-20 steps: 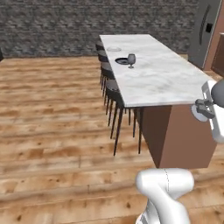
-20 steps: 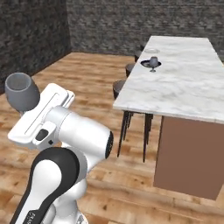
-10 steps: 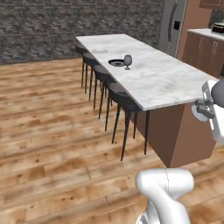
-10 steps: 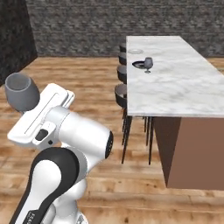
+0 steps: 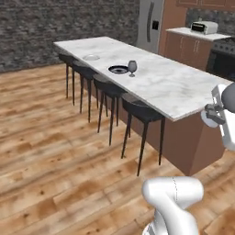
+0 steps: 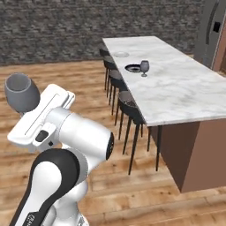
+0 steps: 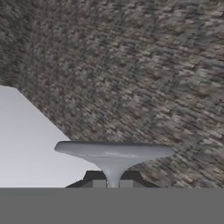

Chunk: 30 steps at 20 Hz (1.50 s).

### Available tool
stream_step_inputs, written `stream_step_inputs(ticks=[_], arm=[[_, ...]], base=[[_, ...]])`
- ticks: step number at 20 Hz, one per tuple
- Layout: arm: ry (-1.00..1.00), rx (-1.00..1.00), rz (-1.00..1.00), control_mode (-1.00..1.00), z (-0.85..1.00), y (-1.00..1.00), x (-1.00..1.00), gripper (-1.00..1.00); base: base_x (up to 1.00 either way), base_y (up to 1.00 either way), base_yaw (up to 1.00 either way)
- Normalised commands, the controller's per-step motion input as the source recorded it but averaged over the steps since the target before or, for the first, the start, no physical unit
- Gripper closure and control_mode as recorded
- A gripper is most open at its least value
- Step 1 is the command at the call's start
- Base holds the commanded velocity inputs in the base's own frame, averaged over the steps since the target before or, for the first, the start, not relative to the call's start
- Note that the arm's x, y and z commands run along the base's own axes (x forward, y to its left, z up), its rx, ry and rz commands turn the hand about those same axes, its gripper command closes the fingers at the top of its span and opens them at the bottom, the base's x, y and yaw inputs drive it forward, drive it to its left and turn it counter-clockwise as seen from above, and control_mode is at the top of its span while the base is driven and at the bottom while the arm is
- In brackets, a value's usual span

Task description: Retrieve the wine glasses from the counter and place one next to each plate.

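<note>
**Ana:** Glass in transit, is it? Where is the gripper (image 7: 113, 183) holding it?

**Ben:** By the stem. In the hand view the fingers are pinched together on the thin stem, with the flat foot of the carried wine glass (image 7: 113, 151) spreading just beyond them. That keeps the bowl free and the glass steady while the base drives.

**Ana:** And the bowl?

**Ben:** From the right base view it sits high at the near left, above the white arm, so the carried glass looks lifted well clear of the stools (image 5: 137, 112) and the island edge, I would judge.

**Ana:** What is already on the marble island (image 5: 174, 87)?

**Ben:** A second wine glass (image 5: 132, 67) stands upright just right of the dark plate (image 5: 118, 69), so that setting looks finished. Farther along, toward the far left end, lies a light-grey plate (image 5: 91, 57) with nothing beside it.

**Ana:** So that one is the likely target?

**Ben:** Probably. The brown-cabinet counter (image 5: 195, 34) is at the far right, well apart from the island.
</note>
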Motion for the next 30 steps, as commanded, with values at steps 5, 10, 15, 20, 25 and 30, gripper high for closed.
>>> stream_step_inputs(ticks=[5, 10, 15, 20, 25, 30], arm=[[0.0, 0.0, 0.0, 1.0, 0.0, 0.0, 0.0, 1.0], [0.0, 0.0, 0.0, 1.0, 0.0, 0.0, 0.0, 1.0], [0.0, 0.0, 0.0, 1.0, 0.0, 0.0, 0.0, 1.0], [0.0, 0.0, 0.0, 1.0, 0.0, 0.0, 0.0, 1.0], [0.0, 0.0, 0.0, 1.0, 0.0, 0.0, 0.0, 1.0], [0.0, 0.0, 0.0, 1.0, 0.0, 0.0, 0.0, 1.0]], base=[[0.55, 1.0, -0.47], [0.47, 0.67, -0.8], [0.13, 0.31, -0.96], [0.0, 0.12, -1.0], [-0.03, 0.47, -0.9], [-0.92, 1.0, -0.19]])
